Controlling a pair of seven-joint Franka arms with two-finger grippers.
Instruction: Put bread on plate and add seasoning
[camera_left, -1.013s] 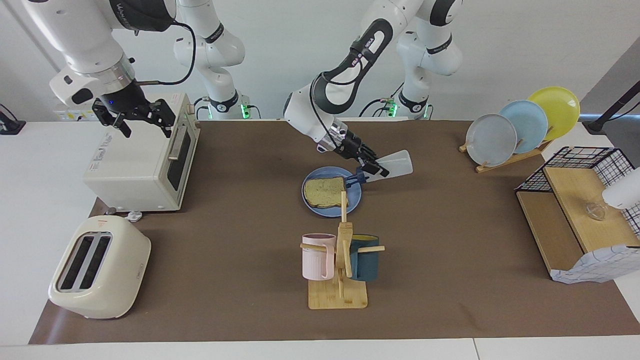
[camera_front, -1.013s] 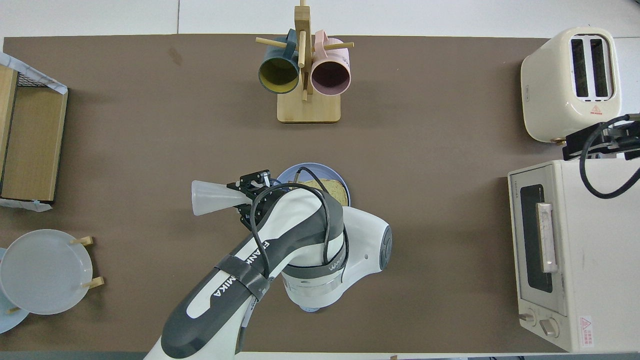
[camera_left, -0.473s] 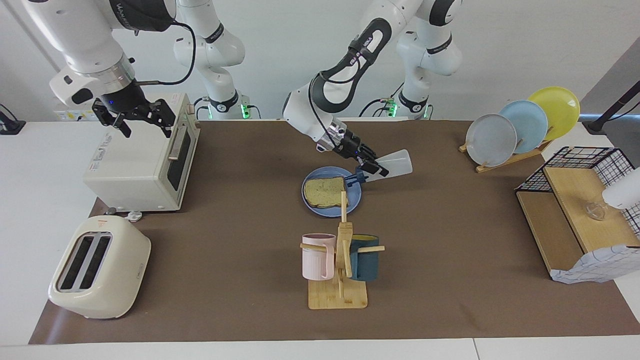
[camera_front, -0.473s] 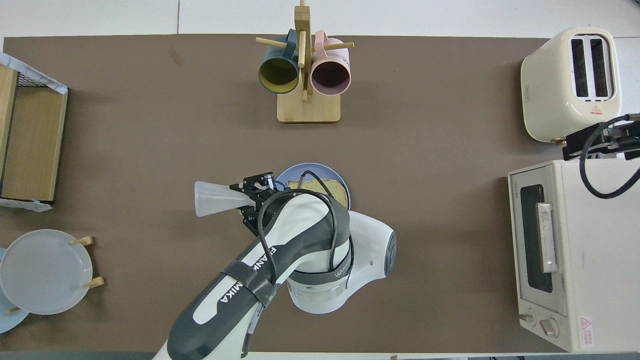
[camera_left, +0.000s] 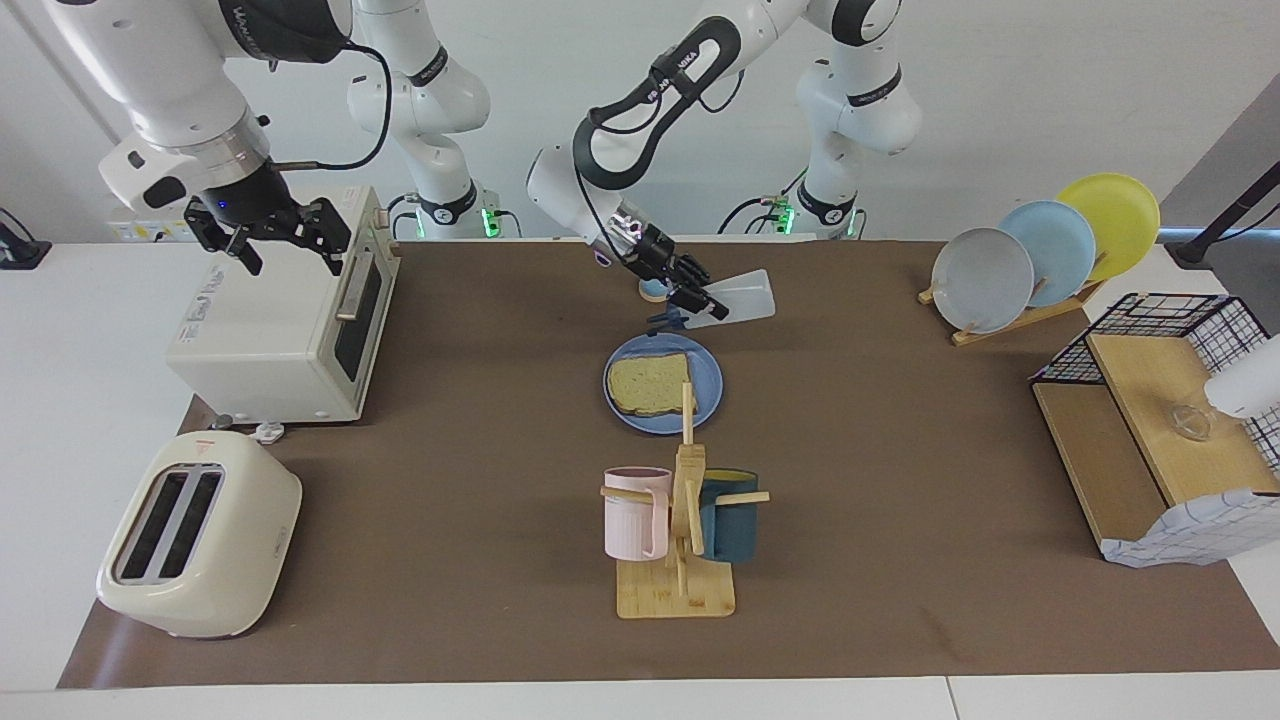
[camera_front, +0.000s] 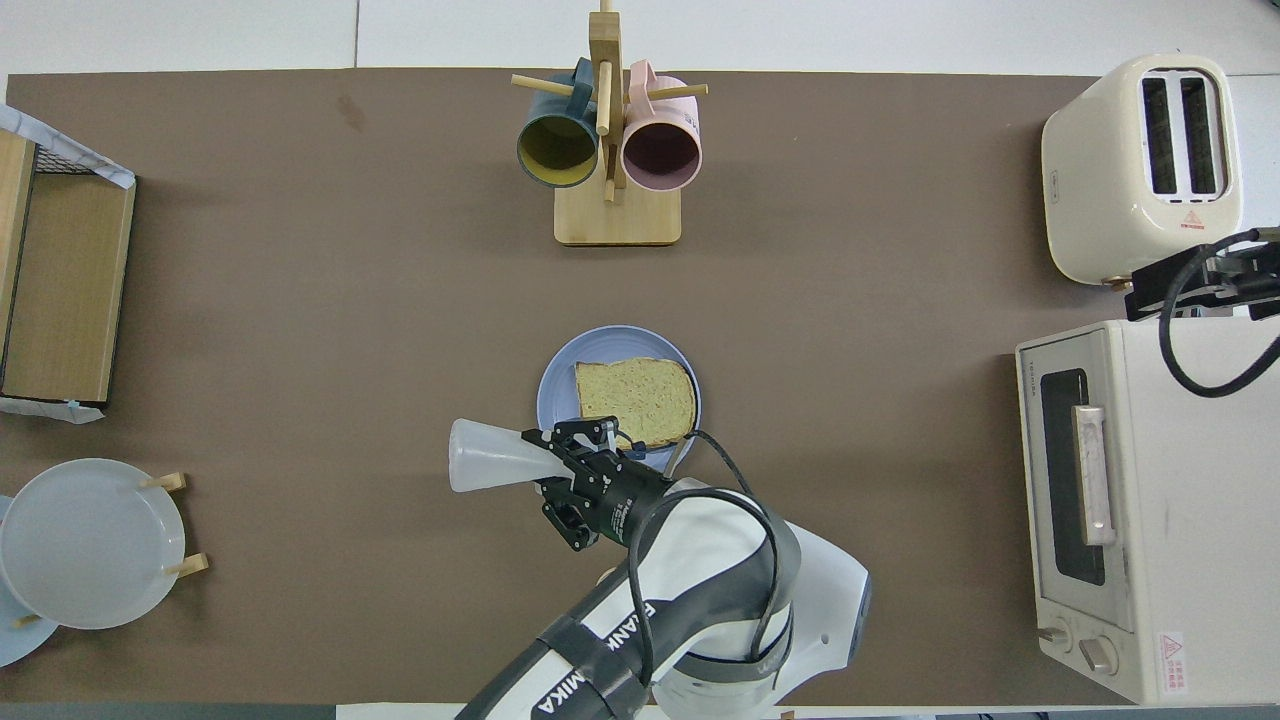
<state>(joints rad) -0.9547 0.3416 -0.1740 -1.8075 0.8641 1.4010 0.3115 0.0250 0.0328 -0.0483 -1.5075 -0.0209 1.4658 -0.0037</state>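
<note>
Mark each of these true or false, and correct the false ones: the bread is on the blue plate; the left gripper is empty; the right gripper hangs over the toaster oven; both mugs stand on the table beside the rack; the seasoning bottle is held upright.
1. The bread lies on the blue plate. True.
2. The left gripper is empty. False: it is shut on the seasoning bottle.
3. The right gripper hangs over the toaster oven. True; its jaws are open and hold nothing.
4. Both mugs stand on the table. False: the pink mug and the dark blue mug hang on the wooden mug rack.
5. The seasoning bottle is held upright. False: it is tipped on its side, up in the air.
</note>
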